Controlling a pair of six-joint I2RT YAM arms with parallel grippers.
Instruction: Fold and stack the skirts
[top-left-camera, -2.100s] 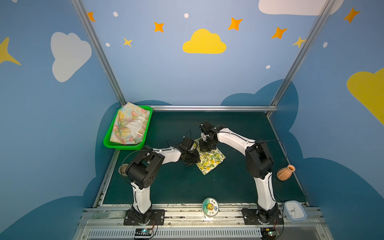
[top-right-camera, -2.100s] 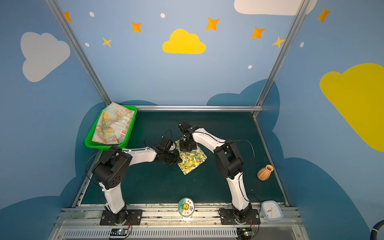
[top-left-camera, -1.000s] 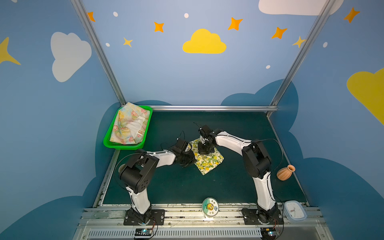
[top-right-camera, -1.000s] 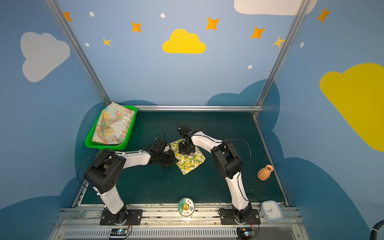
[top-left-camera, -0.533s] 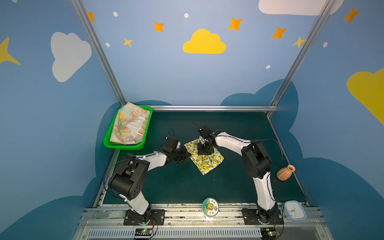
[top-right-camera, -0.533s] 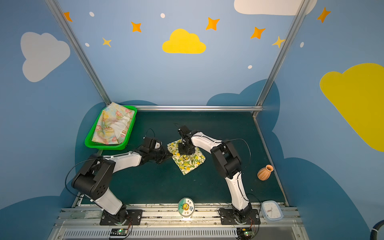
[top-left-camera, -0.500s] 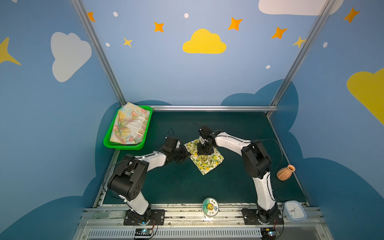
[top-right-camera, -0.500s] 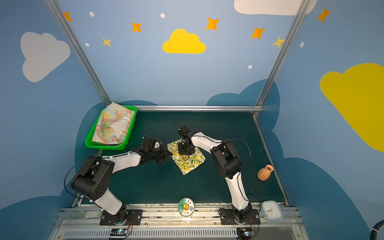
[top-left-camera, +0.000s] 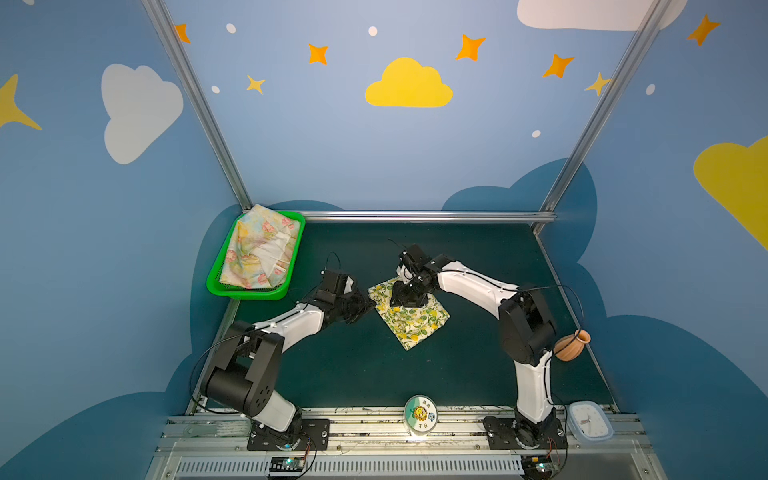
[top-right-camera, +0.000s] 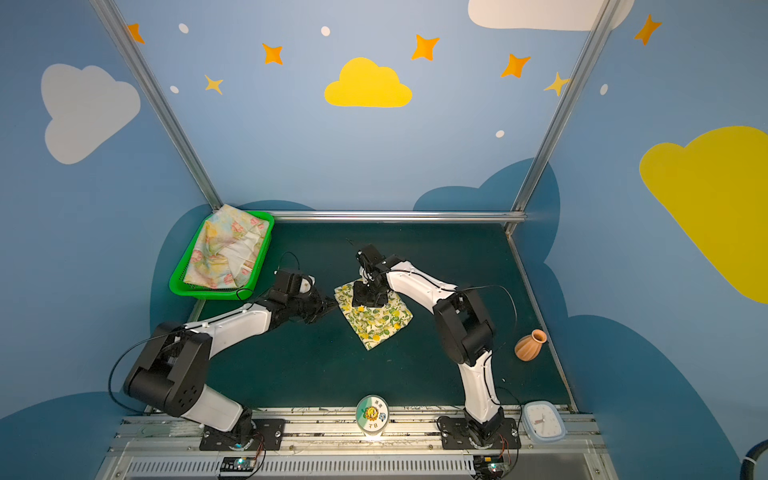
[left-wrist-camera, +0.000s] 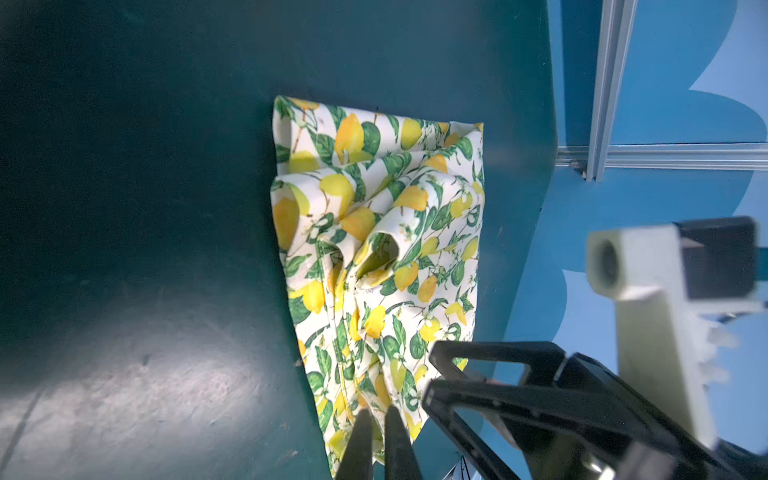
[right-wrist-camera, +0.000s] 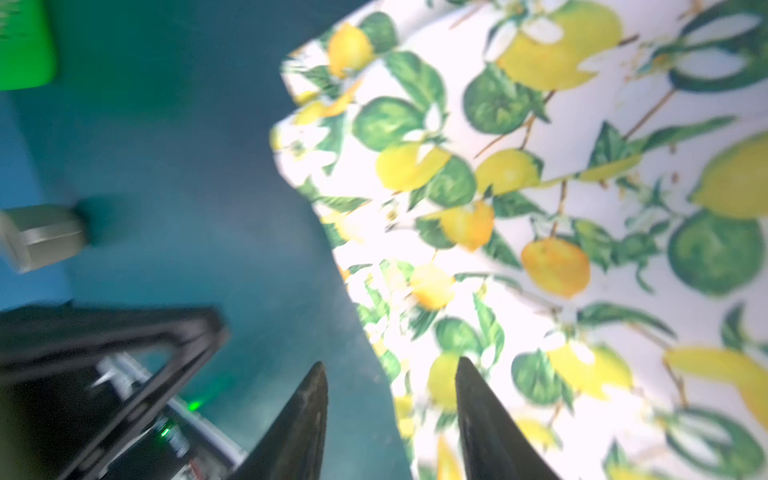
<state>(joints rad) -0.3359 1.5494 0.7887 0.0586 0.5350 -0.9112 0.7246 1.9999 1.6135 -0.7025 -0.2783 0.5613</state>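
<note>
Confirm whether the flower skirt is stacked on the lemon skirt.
No, the flower skirt lies in the basket, far from the lemon skirt on the mat.

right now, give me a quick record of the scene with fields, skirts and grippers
lemon skirt: roughly folded, rumpled, on the mat, centre
floral skirt: lying loose in the green basket, far left corner
left gripper: shut and empty, raised by the lemon skirt's left corner
right gripper: open, low over the lemon skirt's far edge
stacked: not yet
bystanders: clay vase and clock, right side
</note>
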